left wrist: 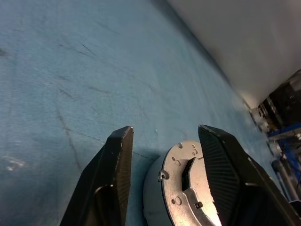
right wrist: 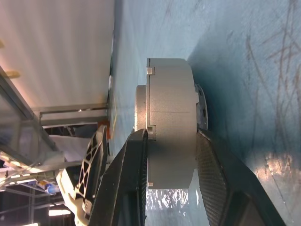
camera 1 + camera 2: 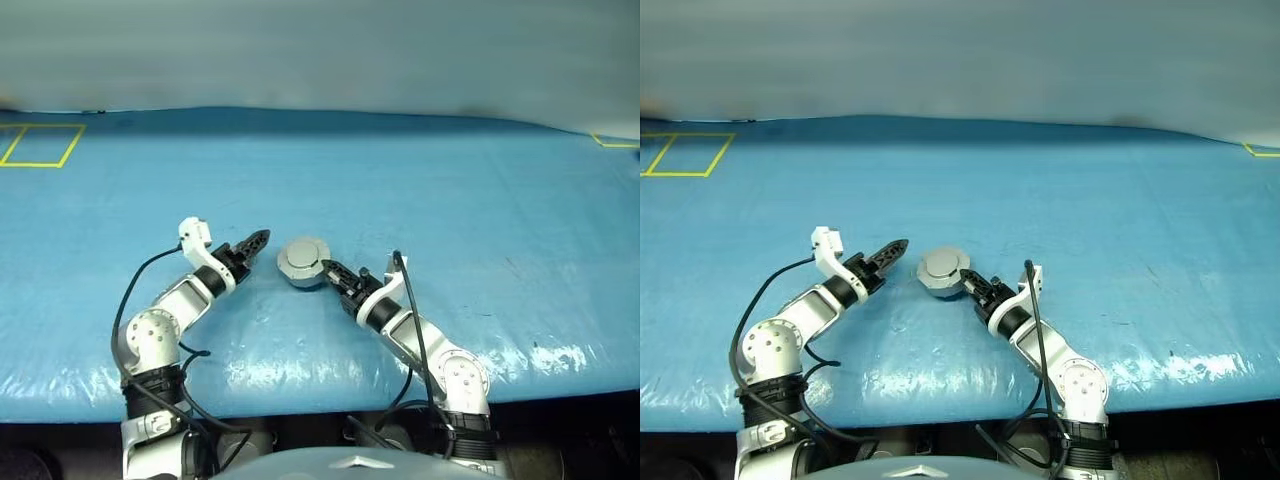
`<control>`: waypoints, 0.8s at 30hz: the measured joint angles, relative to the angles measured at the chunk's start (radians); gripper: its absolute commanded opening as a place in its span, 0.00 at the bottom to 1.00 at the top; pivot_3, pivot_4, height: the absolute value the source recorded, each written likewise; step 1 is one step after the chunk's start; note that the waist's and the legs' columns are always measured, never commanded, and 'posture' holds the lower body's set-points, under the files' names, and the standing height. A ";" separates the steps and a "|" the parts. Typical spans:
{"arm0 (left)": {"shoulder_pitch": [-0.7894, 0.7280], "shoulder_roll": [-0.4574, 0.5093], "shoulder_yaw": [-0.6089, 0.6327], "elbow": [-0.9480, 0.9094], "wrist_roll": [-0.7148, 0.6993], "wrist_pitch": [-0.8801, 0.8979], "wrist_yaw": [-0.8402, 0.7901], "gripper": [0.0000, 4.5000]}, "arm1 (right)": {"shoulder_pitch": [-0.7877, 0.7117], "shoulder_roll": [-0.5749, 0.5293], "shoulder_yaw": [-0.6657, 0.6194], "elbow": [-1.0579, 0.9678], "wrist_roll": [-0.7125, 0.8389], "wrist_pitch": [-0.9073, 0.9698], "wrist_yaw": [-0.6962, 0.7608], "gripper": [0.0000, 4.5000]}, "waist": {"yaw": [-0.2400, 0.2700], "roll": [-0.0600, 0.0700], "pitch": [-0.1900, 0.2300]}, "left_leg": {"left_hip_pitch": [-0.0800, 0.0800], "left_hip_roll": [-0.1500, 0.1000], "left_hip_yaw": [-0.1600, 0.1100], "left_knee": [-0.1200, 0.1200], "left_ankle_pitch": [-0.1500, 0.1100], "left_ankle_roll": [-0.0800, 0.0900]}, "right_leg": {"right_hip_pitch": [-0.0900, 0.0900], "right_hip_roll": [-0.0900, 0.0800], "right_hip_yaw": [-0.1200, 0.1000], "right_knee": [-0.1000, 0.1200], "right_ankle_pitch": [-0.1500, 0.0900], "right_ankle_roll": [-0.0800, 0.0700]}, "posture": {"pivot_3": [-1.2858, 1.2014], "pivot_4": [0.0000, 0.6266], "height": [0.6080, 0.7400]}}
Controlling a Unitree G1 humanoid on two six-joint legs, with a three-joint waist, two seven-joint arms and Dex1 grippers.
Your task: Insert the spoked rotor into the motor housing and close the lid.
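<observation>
Your right gripper [image 3: 330, 270] clasps the round grey metal motor housing [image 3: 302, 262] with its lid on; your left gripper [image 3: 256, 240] hangs released just left of it.

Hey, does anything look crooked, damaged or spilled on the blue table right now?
Nothing stands out. The closed motor housing sits between the two end effectors; the right end effector grips its side, and the left end effector is open beside it.

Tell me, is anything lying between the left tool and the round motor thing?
No. In the left eye view, just bare blue table cover separates the open left tool from the motor housing, which the right tool grips.
</observation>
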 measured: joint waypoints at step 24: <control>0.157 -0.111 -0.149 0.026 -0.623 -0.064 0.175 1.00 | -0.119 -0.002 0.075 -0.033 0.103 -0.095 -0.048 0.25 | 0.004 -0.004 0.006 | 0.000 0.000 0.001 0.003 0.000 0.000 | 0.000 0.001 0.001 0.002 0.000 -0.001 | 0.52 0.24 1.00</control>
